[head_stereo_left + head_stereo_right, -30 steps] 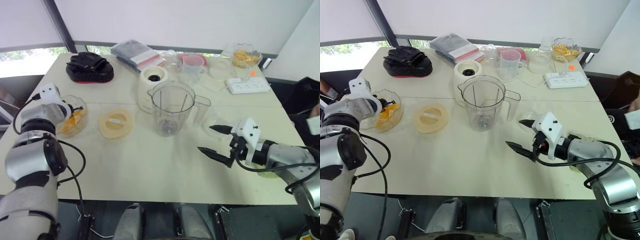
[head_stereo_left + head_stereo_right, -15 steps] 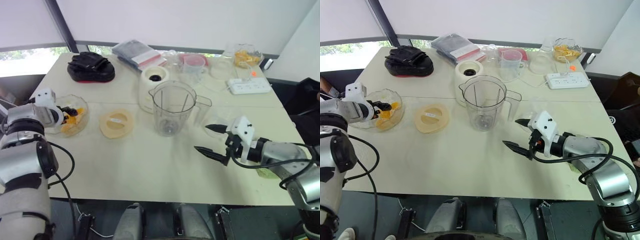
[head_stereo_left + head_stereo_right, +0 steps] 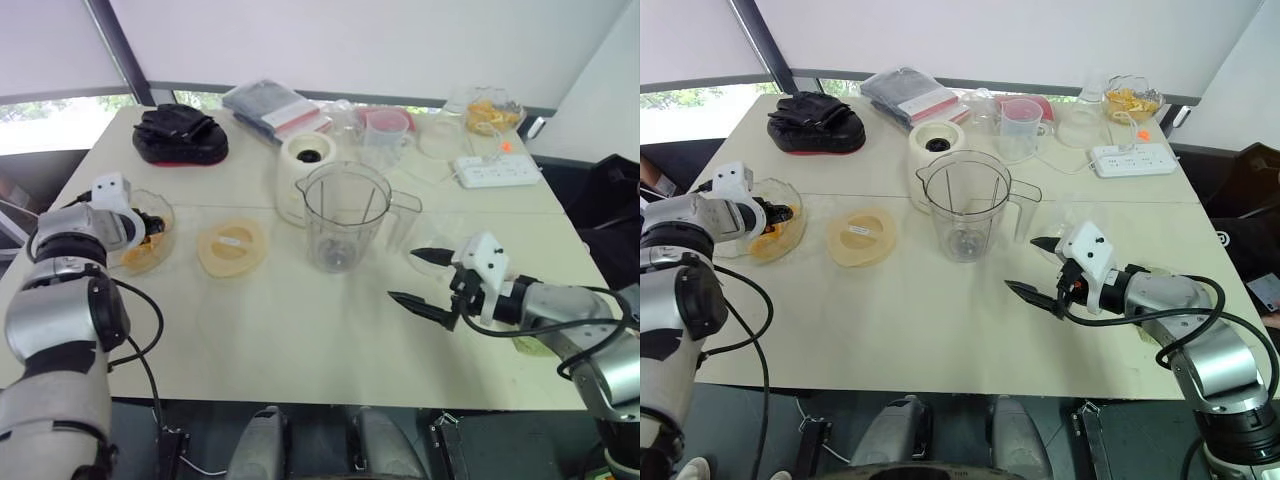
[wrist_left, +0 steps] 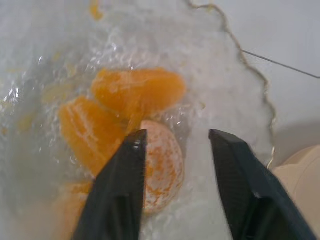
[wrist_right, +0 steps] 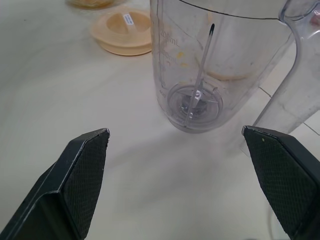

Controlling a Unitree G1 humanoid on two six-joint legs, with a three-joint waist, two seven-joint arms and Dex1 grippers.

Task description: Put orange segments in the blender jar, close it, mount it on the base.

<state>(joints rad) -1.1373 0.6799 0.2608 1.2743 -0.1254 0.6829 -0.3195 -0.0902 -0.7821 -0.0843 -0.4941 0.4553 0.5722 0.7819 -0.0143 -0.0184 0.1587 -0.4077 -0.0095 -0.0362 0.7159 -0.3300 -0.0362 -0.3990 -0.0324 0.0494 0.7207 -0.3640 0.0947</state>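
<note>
Several orange segments [image 4: 135,90] lie in a clear glass bowl [image 3: 140,262] at the table's left. My left gripper [image 4: 175,137] reaches into that bowl, also seen from the head [image 3: 150,222]. It is open, and its fingers straddle one segment [image 4: 165,165] without closing on it. The blender jar [image 3: 345,215] stands upright and empty mid-table, its blade [image 5: 192,102] visible. The cream base [image 3: 305,165] stands just behind it. My right gripper [image 3: 404,276] hovers wide open and empty to the right of the jar, pointing at it.
A pale yellow round lid [image 3: 232,247] lies between bowl and jar. At the back are a black bag [image 3: 180,133], packets [image 3: 275,105], a red-rimmed cup [image 3: 385,135], a bowl of peel scraps [image 3: 487,112] and a power strip [image 3: 497,171].
My left gripper went from shut to open and has settled back among the segments in the bowl. The right gripper has held its place, still open.
</note>
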